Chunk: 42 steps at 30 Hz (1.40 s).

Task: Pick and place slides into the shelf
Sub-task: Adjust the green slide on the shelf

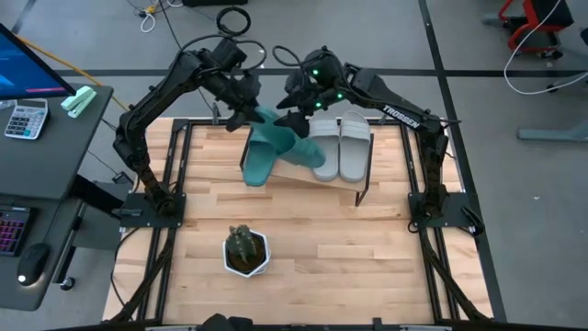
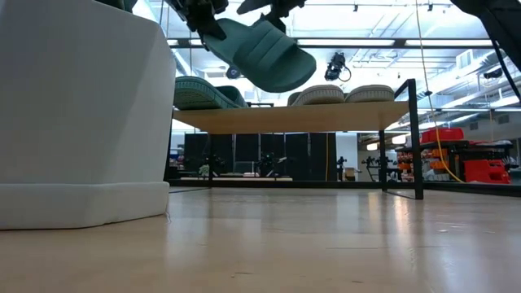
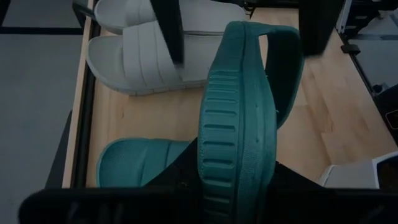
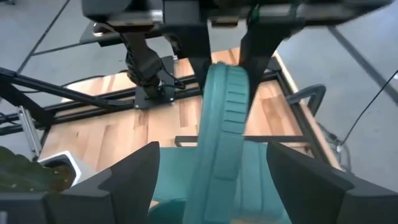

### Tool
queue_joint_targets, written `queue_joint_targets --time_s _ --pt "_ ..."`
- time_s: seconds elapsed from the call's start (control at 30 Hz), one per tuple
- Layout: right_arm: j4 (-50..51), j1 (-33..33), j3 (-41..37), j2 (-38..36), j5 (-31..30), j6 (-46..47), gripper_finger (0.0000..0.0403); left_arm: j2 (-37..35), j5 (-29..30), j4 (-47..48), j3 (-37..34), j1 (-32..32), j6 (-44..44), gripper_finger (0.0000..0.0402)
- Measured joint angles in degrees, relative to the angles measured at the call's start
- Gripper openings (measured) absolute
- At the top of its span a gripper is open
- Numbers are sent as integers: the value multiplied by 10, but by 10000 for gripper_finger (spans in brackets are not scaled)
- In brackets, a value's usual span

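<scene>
Three foam slides already lie on the low wooden-plank shelf (image 1: 303,175): one teal (image 1: 258,158), two grey-white (image 1: 342,142). The fourth ribbed teal foam slide (image 1: 294,141) hangs tilted above, pinched by the left gripper (image 1: 246,112); the right gripper (image 1: 296,115), fingers spread, flanks it. Level it, then lower it into the gap at its six o'clock, clear of both neighbours.

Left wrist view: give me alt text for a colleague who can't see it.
The left gripper holds a teal slide on edge above the shelf. Below lie two grey-white slides and the other teal slide.
</scene>
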State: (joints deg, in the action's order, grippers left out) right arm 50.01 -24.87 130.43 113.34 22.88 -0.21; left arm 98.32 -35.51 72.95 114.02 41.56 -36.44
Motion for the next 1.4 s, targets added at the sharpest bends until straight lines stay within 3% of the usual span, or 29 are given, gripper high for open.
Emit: queue_joint_targets --time_s 0.17,0.27,0.37,0.5,0.57,0.77,0.9,1.13,1.4 --pt "0 6 0 23 -12 6 301 0 -1 -9 0 0 1 74" --pt "-5 8 0 35 -24 12 281 -1 -1 -10 0 -1 2 74" --pt "-14 10 0 39 -5 20 217 -1 -1 -11 0 -2 0 74" --pt "-20 9 0 37 -6 10 74 -2 13 -30 0 -2 6 74" --pt "-20 5 0 33 -18 2 74 -2 28 -48 0 -1 4 82" --pt "-23 -18 0 19 -41 24 74 -14 71 -96 0 13 -3 179" --pt "-24 -39 0 10 -50 55 74 -33 95 -139 0 34 3 212" --pt "-25 -75 0 -6 -78 164 74 -63 114 -226 1 77 80 203" --pt "7 -86 0 -20 -93 230 74 -69 113 -229 1 116 123 171"
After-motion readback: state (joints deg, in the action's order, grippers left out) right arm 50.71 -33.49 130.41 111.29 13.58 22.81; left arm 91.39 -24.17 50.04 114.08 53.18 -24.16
